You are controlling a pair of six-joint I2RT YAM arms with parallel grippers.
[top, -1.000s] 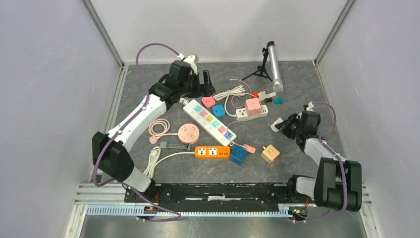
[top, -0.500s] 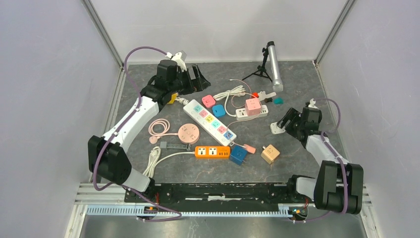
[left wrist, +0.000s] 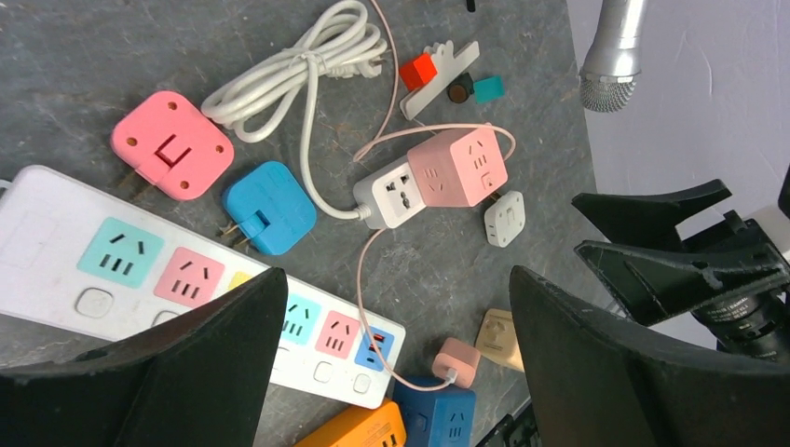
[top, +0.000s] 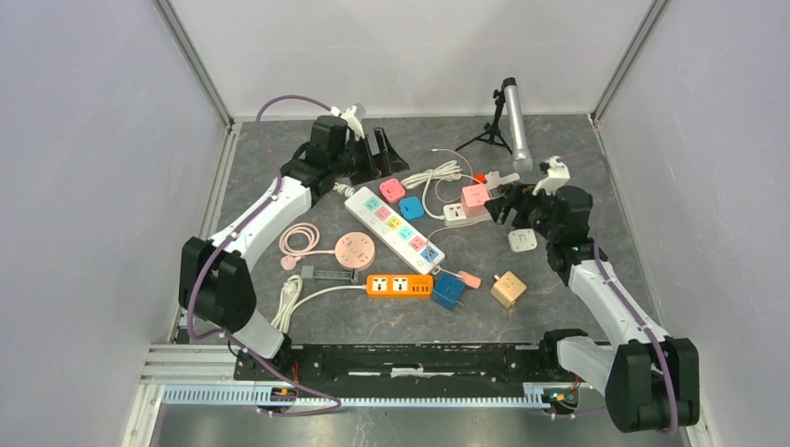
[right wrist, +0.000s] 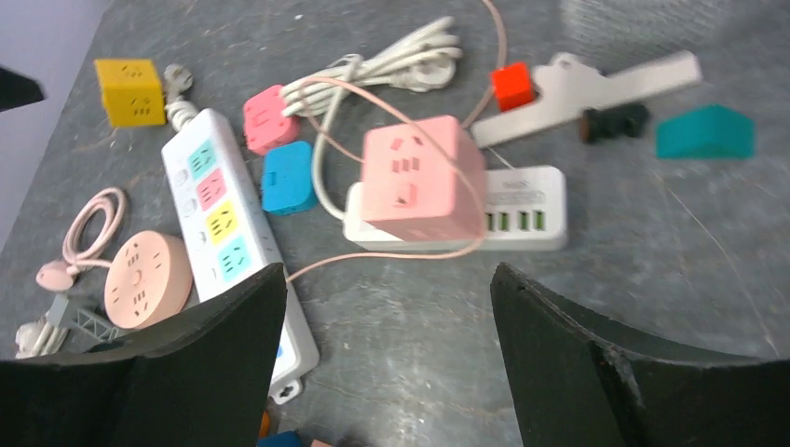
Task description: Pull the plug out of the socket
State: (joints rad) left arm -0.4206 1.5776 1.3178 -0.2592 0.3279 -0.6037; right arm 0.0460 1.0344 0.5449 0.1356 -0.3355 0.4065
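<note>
Top view: the white plug lies on the table, near-right of the pink cube socket, just beside the right gripper. Left wrist: left gripper fingers spread, empty. Right wrist: fingers spread, seemingly empty, above the socket.

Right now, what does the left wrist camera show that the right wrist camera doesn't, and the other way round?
Only the left wrist view: the small white adapter and the beige cube. Only the right wrist view: the yellow cube and the round pink socket. Both: the pink cube socket on the short white strip, the pink flat plug, the blue flat plug and the long white power strip.
</note>
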